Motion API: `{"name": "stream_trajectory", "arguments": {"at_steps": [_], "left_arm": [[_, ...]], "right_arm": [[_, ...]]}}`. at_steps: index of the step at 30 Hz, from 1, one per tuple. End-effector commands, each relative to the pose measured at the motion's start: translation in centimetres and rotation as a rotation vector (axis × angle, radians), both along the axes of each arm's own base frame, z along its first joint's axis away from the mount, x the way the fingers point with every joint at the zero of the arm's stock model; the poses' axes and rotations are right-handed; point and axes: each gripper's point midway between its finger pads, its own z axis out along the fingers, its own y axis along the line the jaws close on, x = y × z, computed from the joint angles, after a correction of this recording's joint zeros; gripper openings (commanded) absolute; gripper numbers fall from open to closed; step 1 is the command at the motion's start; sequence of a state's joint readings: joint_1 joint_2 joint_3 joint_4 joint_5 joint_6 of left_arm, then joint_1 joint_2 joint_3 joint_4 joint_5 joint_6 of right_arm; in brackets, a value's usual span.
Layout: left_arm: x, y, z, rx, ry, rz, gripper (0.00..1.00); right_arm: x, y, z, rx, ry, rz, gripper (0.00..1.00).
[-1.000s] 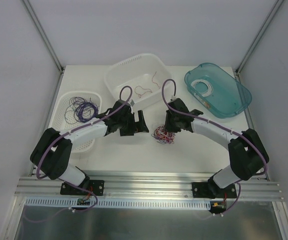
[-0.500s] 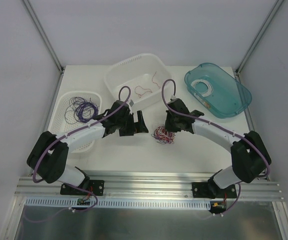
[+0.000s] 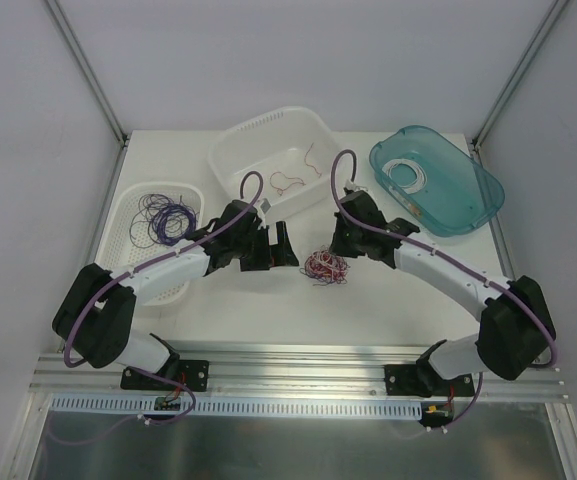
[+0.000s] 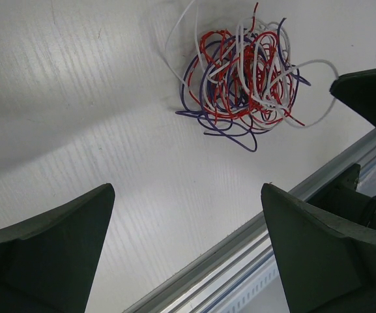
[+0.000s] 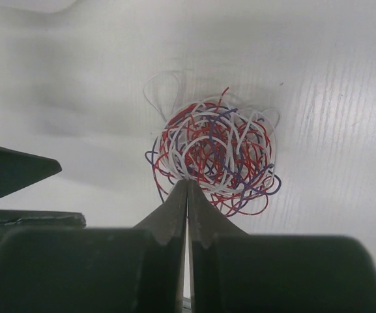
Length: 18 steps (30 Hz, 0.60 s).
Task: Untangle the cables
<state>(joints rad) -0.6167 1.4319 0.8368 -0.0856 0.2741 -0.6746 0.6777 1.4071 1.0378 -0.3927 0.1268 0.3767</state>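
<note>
Right pincer point(image 5: 187, 188) closed, tips at near edge of tangled cables point(image 5: 217, 156)

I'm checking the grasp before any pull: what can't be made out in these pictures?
- Right wrist: whether the shut right gripper has pinched a strand of the tangle; its fingertips cover the contact.
- Top: the tangle's single strands, too small to tell apart.
- Left wrist: each strand's course, lost where they overlap.
- Top: how many wires the white coil in the teal bin holds; too small.
</note>
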Motion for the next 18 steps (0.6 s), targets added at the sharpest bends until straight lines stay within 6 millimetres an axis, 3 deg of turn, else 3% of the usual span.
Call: {"name": "stream_trajectory", "arguments": {"at_steps": [1, 2, 7, 14, 18], "left_arm": [[-0.2, -0.8, 1.6, -0.043, -0.062, -0.055, 0.97], [-0.2, -0.8, 1.7, -0.045, -0.066, -0.055, 0.97], [-0.5, -0.5, 1.4, -0.039, -0.064, -0.057, 0.97], [-0.8, -0.3, 1.2, -0.038, -0.06, -0.054, 0.98], [-0.9, -0.2, 1.1, -0.036, -0.058, -0.054, 0.99]], "right_arm": [[-0.1, 0.6, -2.0, 0.019, 0.041, -0.034, 0.01], [-0.2, 0.6, -3.0, 0.013, 0.06, -0.04, 0.01], [0.2, 1.2, -4.1, 0.042, 0.063, -0.051, 0.1], [0.1, 1.8, -5.0, 0.091, 0.084, -0.068, 0.32], [0.1, 1.7, -5.5, 0.109, 0.093, -0.081, 0.33]]}}
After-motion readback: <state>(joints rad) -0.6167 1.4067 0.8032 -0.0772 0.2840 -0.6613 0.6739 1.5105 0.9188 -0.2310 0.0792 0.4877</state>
